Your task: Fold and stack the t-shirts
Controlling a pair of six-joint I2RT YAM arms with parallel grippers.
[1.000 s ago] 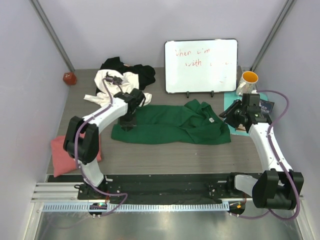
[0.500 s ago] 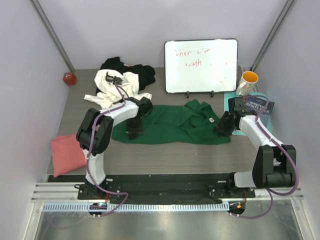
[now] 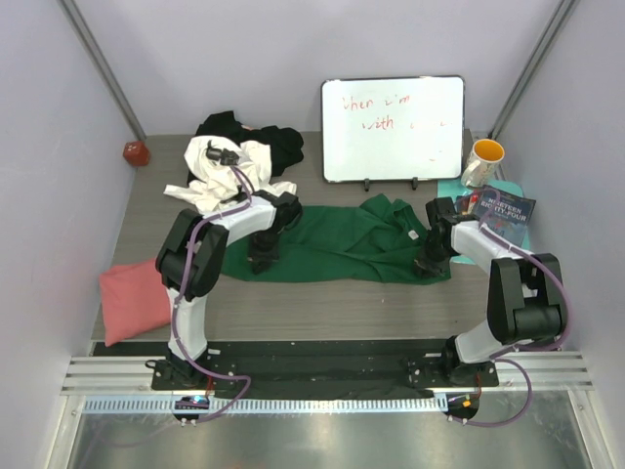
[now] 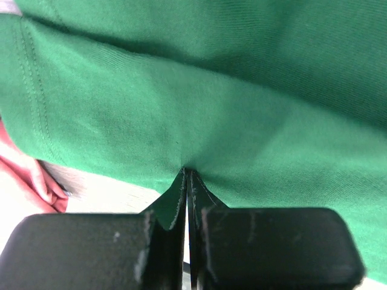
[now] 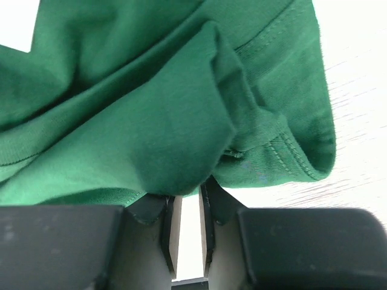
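Inside left pincer [image 4: 187, 181], green t-shirt [image 4: 254, 109].

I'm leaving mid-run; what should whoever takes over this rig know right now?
Left gripper: shut on green tee, toward its left end.
Right gripper: at the tee's right end, jaws slightly apart; grip unclear.
Green tee spread mid-table, unfolded; pink tee lies compact near left; white tee and black tee heaped at back.
Nothing stacked. Left: fold green, white, black; stack all.
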